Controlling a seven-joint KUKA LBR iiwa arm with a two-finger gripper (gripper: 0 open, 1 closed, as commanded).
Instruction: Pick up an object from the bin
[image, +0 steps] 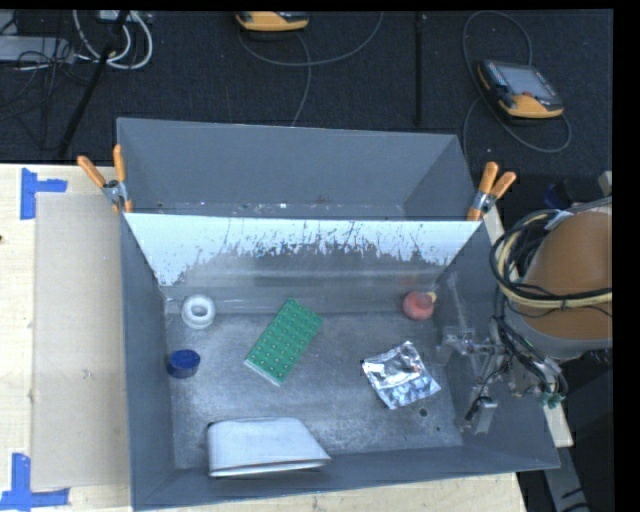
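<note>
Grey metal bin (300, 190), its floor scuffed and speckled, on a light wooden board. Biggest inside is a white pad (262, 445), then a green studded plate (284, 341). A crumpled foil packet (400, 376) lies near the gripper (478, 408), toward mid-bin. I'd judge it light and slippery, best pinched by a raised fold. Whether the gripper is open, I cannot tell.

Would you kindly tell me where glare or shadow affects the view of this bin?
In the camera view, light glares off the grey metal bin's back wall as a bright streaked band; the crumpled silver foil wrapper glints too; the green studded rectangular block is evenly lit.
</note>
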